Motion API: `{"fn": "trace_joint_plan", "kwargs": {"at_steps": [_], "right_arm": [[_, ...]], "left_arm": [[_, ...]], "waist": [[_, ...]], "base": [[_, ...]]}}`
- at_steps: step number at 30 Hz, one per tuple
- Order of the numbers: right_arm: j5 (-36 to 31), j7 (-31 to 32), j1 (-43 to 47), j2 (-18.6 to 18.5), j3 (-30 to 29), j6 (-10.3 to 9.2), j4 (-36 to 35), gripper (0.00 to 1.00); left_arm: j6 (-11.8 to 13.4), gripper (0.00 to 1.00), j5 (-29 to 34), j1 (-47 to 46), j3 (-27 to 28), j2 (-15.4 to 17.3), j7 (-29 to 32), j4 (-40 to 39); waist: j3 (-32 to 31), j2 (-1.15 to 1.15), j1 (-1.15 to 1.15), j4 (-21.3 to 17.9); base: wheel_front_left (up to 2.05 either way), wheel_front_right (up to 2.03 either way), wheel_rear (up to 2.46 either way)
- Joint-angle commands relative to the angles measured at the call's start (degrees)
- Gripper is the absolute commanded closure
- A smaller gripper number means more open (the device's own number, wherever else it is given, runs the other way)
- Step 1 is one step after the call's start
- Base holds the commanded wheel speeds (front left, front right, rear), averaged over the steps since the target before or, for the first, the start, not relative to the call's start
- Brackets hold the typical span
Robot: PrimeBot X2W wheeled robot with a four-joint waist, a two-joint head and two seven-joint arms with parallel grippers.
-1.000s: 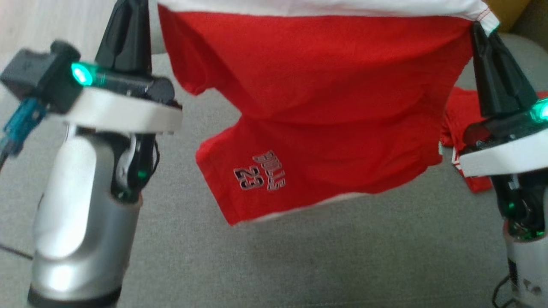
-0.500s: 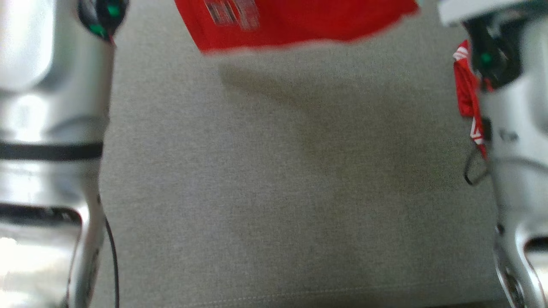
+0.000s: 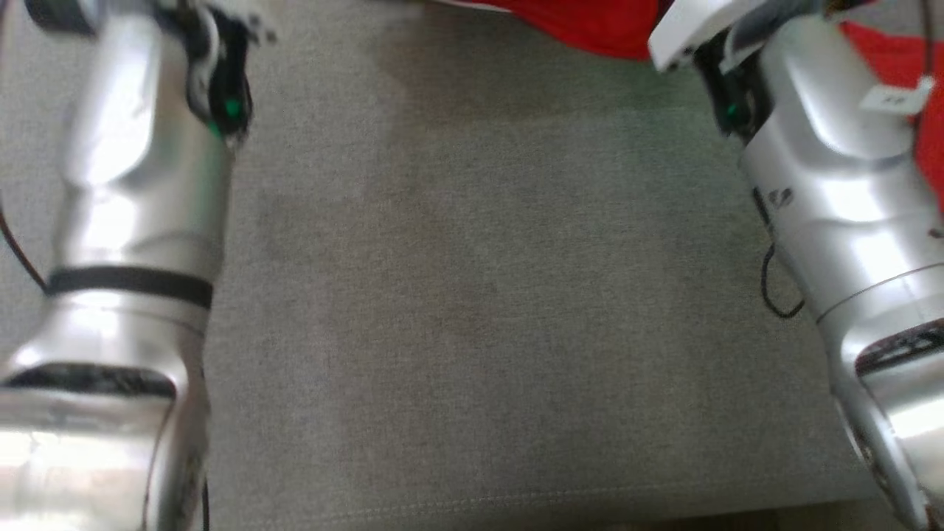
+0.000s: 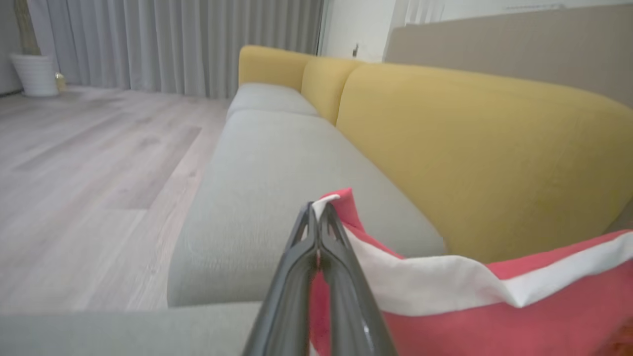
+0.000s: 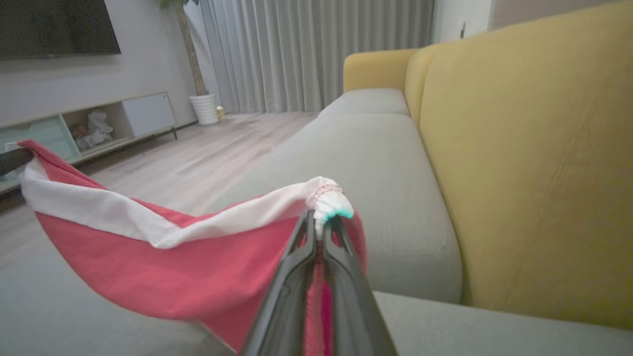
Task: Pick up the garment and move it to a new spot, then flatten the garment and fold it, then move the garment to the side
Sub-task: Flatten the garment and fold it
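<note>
The garment (image 5: pixel 198 267) is red cloth with a white band along its top edge, hanging stretched in the air between my two grippers above the grey sofa seat (image 3: pixel 479 295). In the left wrist view my left gripper (image 4: pixel 315 215) is shut on one white-banded corner of the garment (image 4: pixel 470 316). My right gripper (image 5: pixel 320 221) is shut on the other corner, where the cloth bunches at the tips. In the head view the garment's lower edge (image 3: pixel 590 22) shows at the top, between my silver left forearm (image 3: pixel 133 184) and right forearm (image 3: pixel 833 184).
A second red cloth (image 3: pixel 903 66) lies on the seat behind my right forearm. The yellow sofa back (image 4: pixel 470 148) runs along the right side of the seat. Wooden floor (image 4: pixel 74 173), grey curtains (image 5: pixel 316 49), a white plant pot (image 5: pixel 207 108) and a low cabinet (image 5: pixel 99 123) lie beyond.
The head camera has tilted down, so the garment has slid out toward the top of that view and the forearms fill its sides. Both grippers stay shut on the garment.
</note>
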Motion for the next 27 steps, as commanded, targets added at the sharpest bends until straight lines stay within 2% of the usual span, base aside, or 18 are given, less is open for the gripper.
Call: {"fn": "trace_joint_plan", "kwargs": {"at_steps": [1, 5, 8, 16, 17, 21, 27], "right_arm": [[1.09, -1.09, 0.26, 1.55, 1.17, 0.39, -0.82, 1.0], [3.38, -2.2, 6.22, 1.68, 4.19, 0.39, -0.03, 1.0], [4.62, -2.46, 11.69, 1.65, 5.22, 0.39, -2.1, 1.0], [3.65, -2.51, 29.36, -2.58, 2.68, 0.39, -15.31, 1.0], [3.65, -2.51, 29.36, -2.58, 2.68, 0.39, -15.31, 1.0], [2.92, -2.51, 39.12, -3.82, 0.05, 0.39, -21.63, 1.0], [0.99, -1.23, 53.52, -3.49, -3.18, 0.39, -30.54, 1.0]], "left_arm": [[-0.33, 1.0, -0.26, 0.48, 1.57, 1.45, -0.27, -1.68], [-0.87, 1.0, -0.05, 6.93, 2.5, 0.91, -0.27, -3.33], [-1.03, 1.0, -0.11, 11.97, 3.47, 0.64, -0.28, -6.6], [-1.93, 1.0, -1.64, 30.58, 5.07, 0.45, -0.28, -23.19], [-1.93, 1.0, -1.64, 30.58, 5.07, 0.45, -0.28, -23.19], [-2.24, 1.0, -1.25, 40.88, 3.94, 0.44, -0.28, -29.26], [-2.18, 1.0, -0.93, 53.58, 2.18, 0.43, -0.28, -35.17]], "waist": [[0.53, 0.0, -0.01, 0.46], [0.34, 0.0, -0.01, 1.01], [-0.21, 0.0, -0.01, 1.32], [-3.94, 0.0, -0.01, 2.96], [-3.94, 0.0, -0.01, 2.96], [-7.14, 0.0, -0.01, 3.79], [-11.87, 0.0, -0.01, 4.42]], "base": [[0.0, 0.0, 0.0], [0.0, 0.0, 0.0], [0.0, 0.0, 0.0], [0.0, 0.0, 0.0], [0.0, 0.0, 0.0], [0.0, 0.0, 0.0], [0.0, 0.0, 0.0]]}}
